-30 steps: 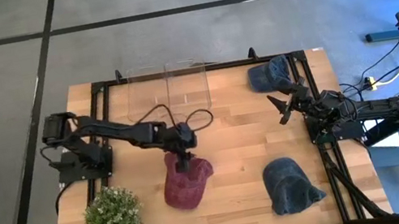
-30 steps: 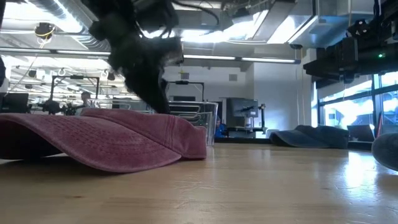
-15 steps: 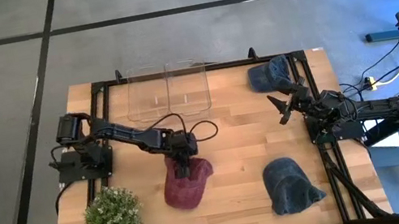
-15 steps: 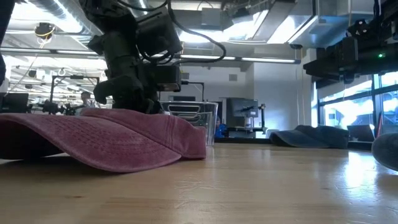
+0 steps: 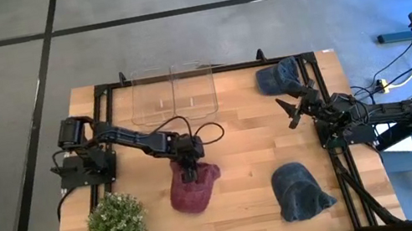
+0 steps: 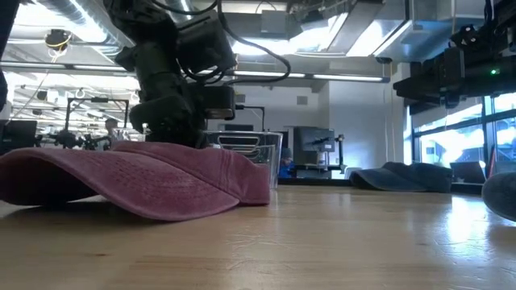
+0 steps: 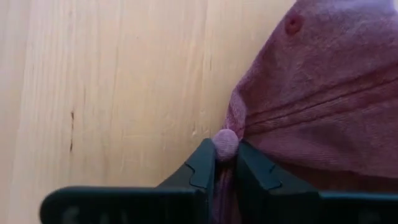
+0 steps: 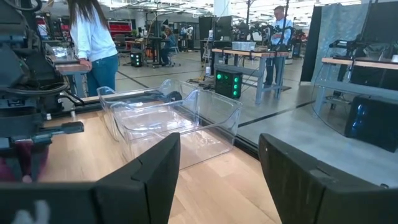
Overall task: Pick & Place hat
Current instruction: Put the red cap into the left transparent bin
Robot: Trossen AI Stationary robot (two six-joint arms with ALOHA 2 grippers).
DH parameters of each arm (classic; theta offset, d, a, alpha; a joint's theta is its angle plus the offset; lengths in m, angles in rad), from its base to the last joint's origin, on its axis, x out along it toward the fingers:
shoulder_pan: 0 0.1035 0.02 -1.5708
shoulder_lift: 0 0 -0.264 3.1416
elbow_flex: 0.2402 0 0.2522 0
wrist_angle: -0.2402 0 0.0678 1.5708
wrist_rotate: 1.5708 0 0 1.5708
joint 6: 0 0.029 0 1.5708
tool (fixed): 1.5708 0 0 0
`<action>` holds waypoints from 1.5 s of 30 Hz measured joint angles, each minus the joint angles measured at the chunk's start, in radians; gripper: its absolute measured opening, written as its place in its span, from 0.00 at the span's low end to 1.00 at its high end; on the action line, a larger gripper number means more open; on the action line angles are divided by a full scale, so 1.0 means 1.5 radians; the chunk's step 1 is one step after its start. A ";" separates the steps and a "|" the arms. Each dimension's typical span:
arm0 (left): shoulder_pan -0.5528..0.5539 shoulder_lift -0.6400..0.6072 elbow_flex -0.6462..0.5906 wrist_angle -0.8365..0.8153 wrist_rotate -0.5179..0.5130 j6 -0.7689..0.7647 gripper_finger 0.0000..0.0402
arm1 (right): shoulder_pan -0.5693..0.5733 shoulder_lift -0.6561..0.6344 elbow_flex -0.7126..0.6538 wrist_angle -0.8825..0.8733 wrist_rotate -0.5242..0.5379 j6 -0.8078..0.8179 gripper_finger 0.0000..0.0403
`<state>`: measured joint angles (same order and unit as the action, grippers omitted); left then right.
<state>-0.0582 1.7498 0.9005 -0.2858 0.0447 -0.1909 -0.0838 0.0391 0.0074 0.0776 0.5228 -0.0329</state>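
Looking down on the wooden tabletop (image 5: 236,140), I see my left tool (image 5: 188,168) pinched shut on a fold of the red hat (image 5: 192,189), which lies near the middle, beside a potted plant (image 5: 116,223). My right tool (image 5: 292,109) waits with fingers spread at the right edge. Two dark blue hats (image 5: 299,191) lie right, and a clear bin (image 5: 171,93) sits at the back.

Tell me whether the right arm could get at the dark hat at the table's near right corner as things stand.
Probably yes. The right gripper hangs open above bare wood, and nothing lies between it and the dark hat. The left gripper is off at the red hat, pinching it.
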 joint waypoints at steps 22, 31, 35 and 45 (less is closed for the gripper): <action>0.055 -0.317 0.353 -0.280 -0.147 0.111 0.08 | 0.000 0.000 0.000 0.000 0.005 -0.004 0.54; 0.198 -0.328 0.465 -0.463 -0.223 0.253 0.08 | 0.000 0.000 0.000 0.000 0.005 -0.001 0.54; 0.272 -0.327 0.465 -0.505 -0.209 0.310 0.08 | 0.000 0.000 0.000 0.000 0.006 0.001 0.54; 0.414 -0.286 0.442 -0.537 -0.210 0.433 0.08 | 0.000 0.000 0.000 0.000 0.007 0.000 0.54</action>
<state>0.5623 1.3201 1.5639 -1.0911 -0.2698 0.4588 -0.0841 0.0391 0.0074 0.0776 0.5335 -0.0322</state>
